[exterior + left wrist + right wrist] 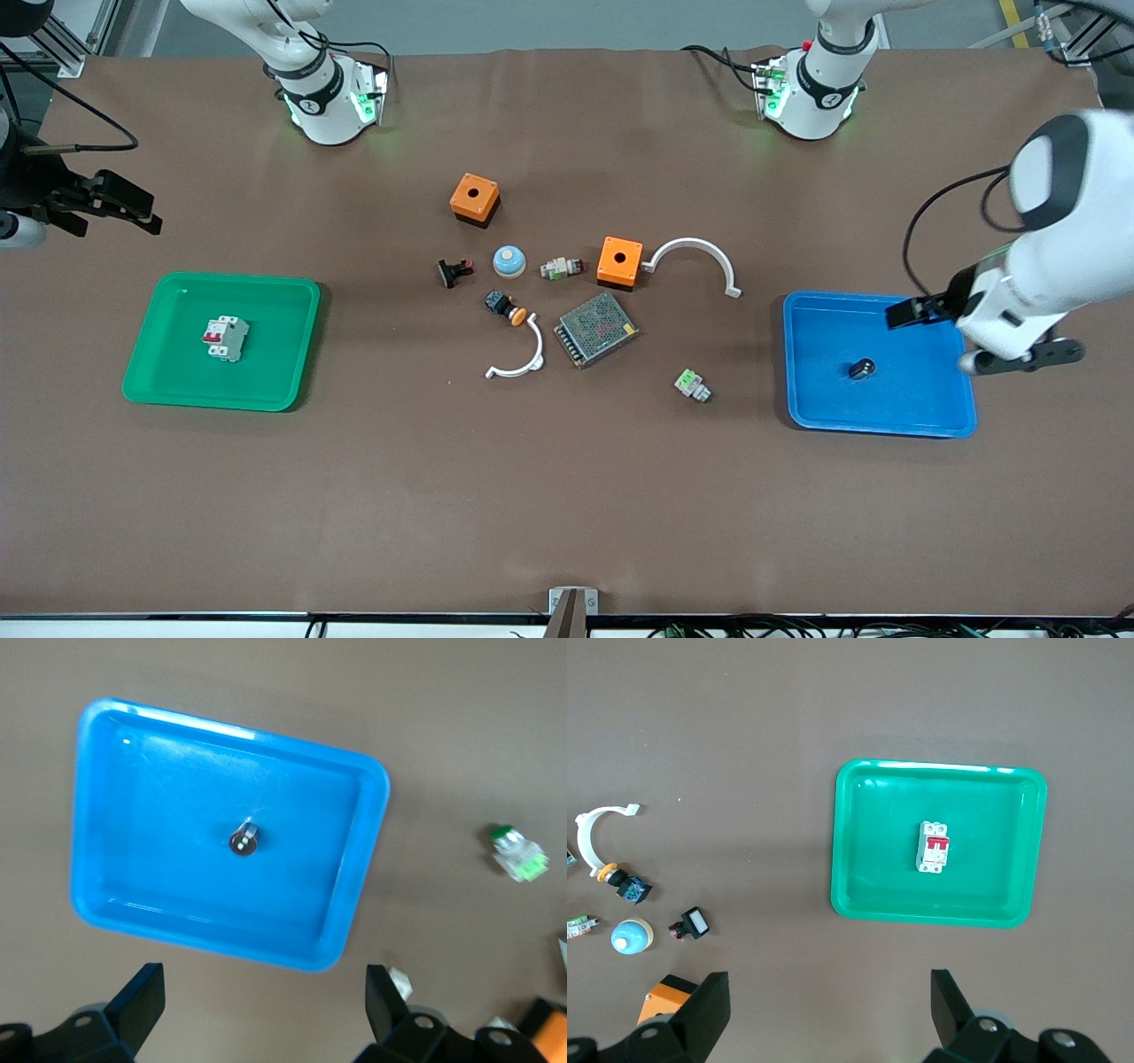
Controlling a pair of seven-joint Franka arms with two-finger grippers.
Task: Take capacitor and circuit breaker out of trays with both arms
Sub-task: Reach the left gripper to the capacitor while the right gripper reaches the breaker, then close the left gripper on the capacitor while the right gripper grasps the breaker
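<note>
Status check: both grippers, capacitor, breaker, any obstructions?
Left gripper open, empty, over blue tray edge. Right gripper open, empty, beside green tray. Capacitor in blue tray, breaker in green tray. Nothing crowding either part.

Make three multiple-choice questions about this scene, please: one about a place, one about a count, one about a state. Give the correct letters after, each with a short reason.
1. Where does the capacitor lie?
A. in the blue tray
B. in the green tray
C. on the bare table beside an orange box

2. How many orange boxes stand on the table?
A. one
B. two
C. four

3. What is the state of the left gripper?
A. shut on the capacitor
B. shut on nothing
C. open, holding nothing

Answers:
1. A, the small black cylinder rests near the middle of the blue tray, at the left arm's end of the table.
2. B, one orange box and another orange box are the only ones.
3. C, the left wrist view shows its fingers wide apart with nothing between them.
</note>
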